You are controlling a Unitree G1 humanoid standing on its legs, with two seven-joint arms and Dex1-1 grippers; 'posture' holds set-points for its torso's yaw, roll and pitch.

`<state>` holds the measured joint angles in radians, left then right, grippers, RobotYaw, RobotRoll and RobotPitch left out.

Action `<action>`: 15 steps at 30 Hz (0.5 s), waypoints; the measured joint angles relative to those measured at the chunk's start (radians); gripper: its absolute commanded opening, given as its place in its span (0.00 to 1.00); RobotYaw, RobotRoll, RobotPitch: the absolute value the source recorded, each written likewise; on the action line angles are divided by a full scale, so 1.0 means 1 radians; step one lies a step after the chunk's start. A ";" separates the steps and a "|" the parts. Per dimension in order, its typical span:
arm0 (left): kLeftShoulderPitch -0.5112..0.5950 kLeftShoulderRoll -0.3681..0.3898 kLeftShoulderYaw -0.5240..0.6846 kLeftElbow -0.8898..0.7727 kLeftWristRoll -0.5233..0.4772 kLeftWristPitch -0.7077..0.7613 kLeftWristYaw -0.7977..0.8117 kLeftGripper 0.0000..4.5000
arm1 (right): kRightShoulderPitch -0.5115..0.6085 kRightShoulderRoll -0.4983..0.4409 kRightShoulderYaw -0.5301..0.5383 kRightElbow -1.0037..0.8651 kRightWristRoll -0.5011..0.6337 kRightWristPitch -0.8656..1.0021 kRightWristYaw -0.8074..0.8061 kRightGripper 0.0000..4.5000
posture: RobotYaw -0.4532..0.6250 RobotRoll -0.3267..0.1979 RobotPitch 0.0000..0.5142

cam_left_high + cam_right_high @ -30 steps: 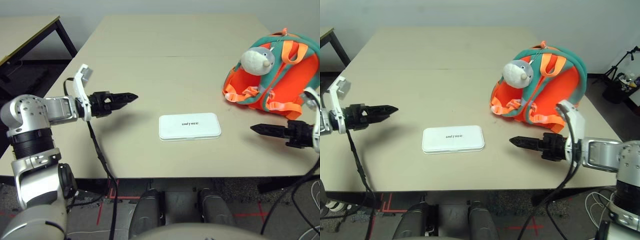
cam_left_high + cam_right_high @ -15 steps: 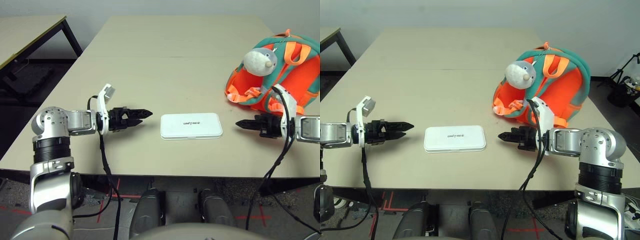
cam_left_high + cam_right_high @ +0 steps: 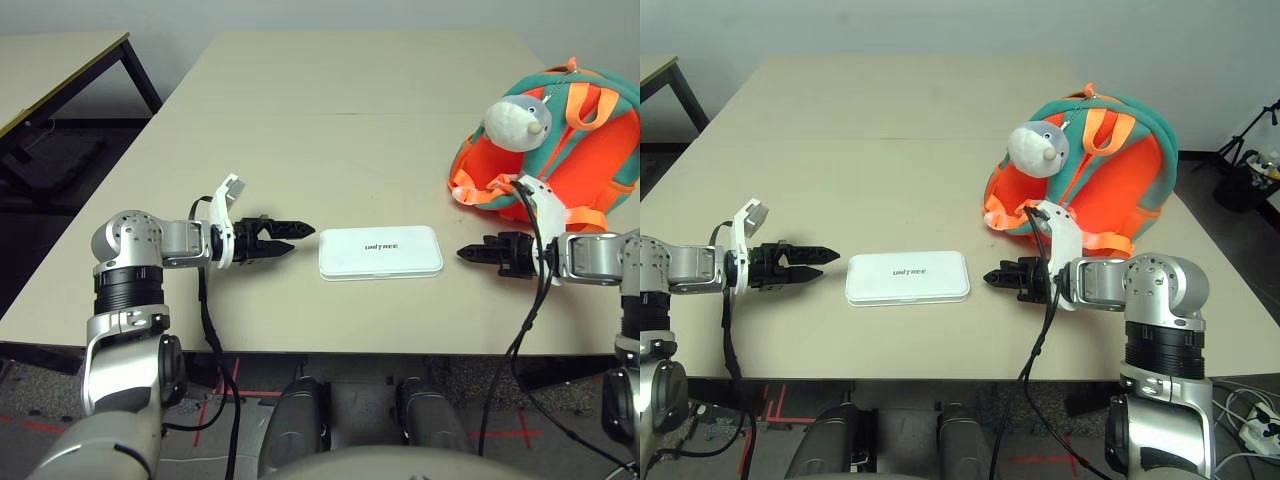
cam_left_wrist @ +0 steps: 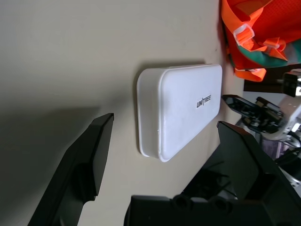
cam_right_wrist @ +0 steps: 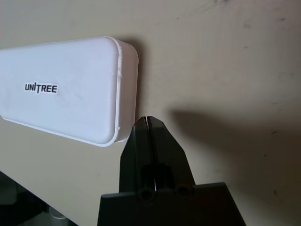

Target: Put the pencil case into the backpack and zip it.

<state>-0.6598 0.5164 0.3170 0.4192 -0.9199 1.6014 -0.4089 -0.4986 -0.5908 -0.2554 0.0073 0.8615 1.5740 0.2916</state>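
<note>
Beige counter [image 3: 330, 140]: flat white hard pencil case [image 3: 380, 252] lies between left gripper [image 3: 296, 232], fingers spread, and right gripper [image 3: 470, 252], fingers closed; orange-teal backpack [image 3: 560, 150] behind. Risk: closed tip shoves case away.

The only legible text is "UNITREE", printed in small dark capitals on the white top face of the case [image 5: 61, 89]. No other markings readable.

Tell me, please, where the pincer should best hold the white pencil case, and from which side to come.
Probably by its short ends. The pencil case lies flat on the table, long side across the robot, so the left pincer, open, already faces the left end, and the right pincer, shut, faces the right end. The case is thin, so come in low along the table.
</note>
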 measured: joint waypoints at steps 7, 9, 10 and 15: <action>-0.031 -0.006 -0.051 0.097 0.012 0.004 -0.039 1.00 | -0.008 0.024 0.029 0.000 -0.061 -0.013 0.015 0.00 | 0.40 0.62 0.18; -0.038 -0.006 -0.066 0.109 0.014 0.004 -0.055 1.00 | -0.017 0.029 0.034 0.001 -0.077 -0.015 0.020 0.00 | 0.40 0.62 0.18; -0.041 -0.007 -0.069 0.114 0.015 0.004 -0.060 1.00 | -0.022 0.031 0.035 0.001 -0.083 -0.015 0.025 0.00 | 0.40 0.62 0.18; -0.061 -0.028 -0.096 0.147 0.022 0.005 -0.083 1.00 | -0.030 0.052 0.046 0.004 -0.114 -0.023 0.038 0.00 | 0.39 0.62 0.18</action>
<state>-0.7203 0.4884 0.2207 0.5660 -0.8982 1.6060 -0.4920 -0.5282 -0.5388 -0.2095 0.0115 0.7478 1.5511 0.3300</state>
